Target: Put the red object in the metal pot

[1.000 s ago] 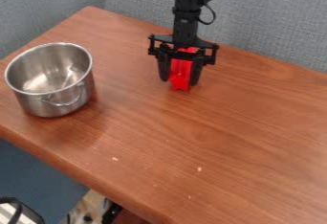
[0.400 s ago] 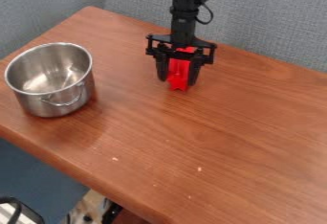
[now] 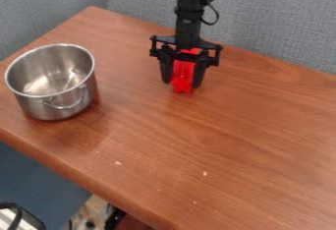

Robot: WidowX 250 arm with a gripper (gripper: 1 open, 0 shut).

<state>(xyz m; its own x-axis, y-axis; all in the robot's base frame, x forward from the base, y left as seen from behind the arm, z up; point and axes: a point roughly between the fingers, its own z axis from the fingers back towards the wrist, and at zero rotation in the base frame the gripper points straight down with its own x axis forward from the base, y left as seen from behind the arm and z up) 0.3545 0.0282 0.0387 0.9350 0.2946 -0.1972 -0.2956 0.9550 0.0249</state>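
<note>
The red object (image 3: 188,75), a small bright red block, stands on the wooden table (image 3: 197,145) near its far edge, right of centre. My black gripper (image 3: 187,73) comes down on it from above, its fingers shut on the red object's sides. The block's lower end seems to rest on the tabletop. The metal pot (image 3: 51,80), round and shiny silver with small side handles, sits at the left of the table with nothing inside, well apart from the gripper.
A grey fabric wall (image 3: 262,18) rises behind the table. The table's front edge runs diagonally from the left side, below the middle, down to the bottom centre, with dark floor and clutter (image 3: 79,214) below it.
</note>
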